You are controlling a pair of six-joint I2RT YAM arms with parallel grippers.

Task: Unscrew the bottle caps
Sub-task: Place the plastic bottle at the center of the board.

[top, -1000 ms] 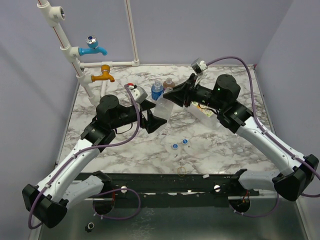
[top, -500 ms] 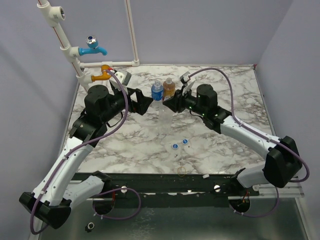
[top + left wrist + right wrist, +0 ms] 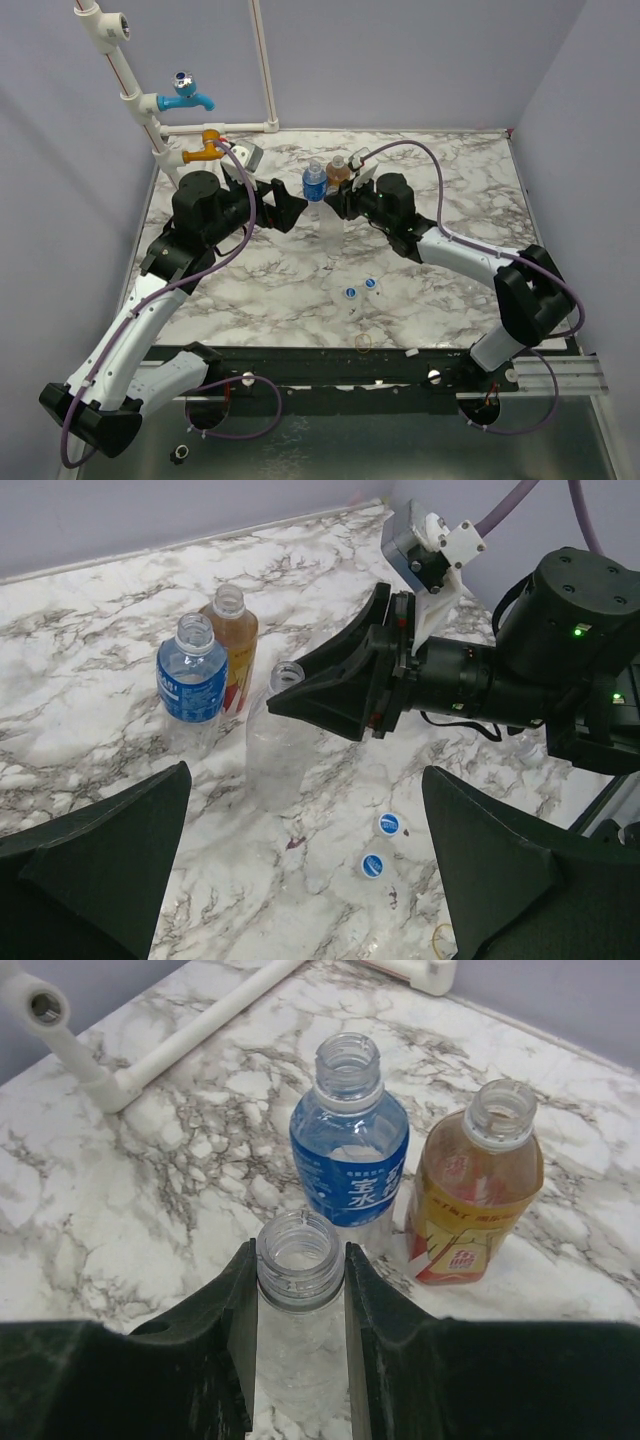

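Right gripper (image 3: 298,1295) clamped on threaded neck of clear plastic bottle (image 3: 299,1255); left gripper (image 3: 300,870) wide open, empty; blue-labelled bottle (image 3: 350,1175) just beyond.

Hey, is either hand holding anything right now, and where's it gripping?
The right hand is shut on the neck of the plain clear bottle, just under its open mouth. The left hand is open and holds nothing.
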